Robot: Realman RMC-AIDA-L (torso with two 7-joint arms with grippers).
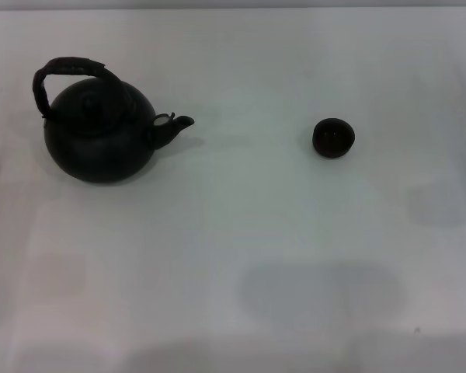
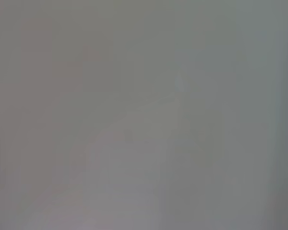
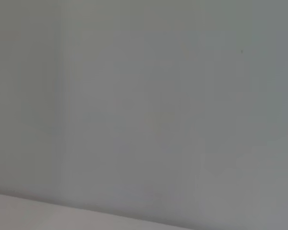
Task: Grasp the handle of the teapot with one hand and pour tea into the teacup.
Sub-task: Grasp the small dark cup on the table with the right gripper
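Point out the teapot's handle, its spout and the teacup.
handle (image 1: 68, 67), head view, top of the wrapped arch.
spout (image 1: 173, 126), head view, middle of the short neck.
teacup (image 1: 333, 137), head view, centre of the cup.

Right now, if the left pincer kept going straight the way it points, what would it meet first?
Cannot tell: neither pincer is in view, and the left wrist view shows only a blank pale surface. The teapot and teacup stand untouched on the table.
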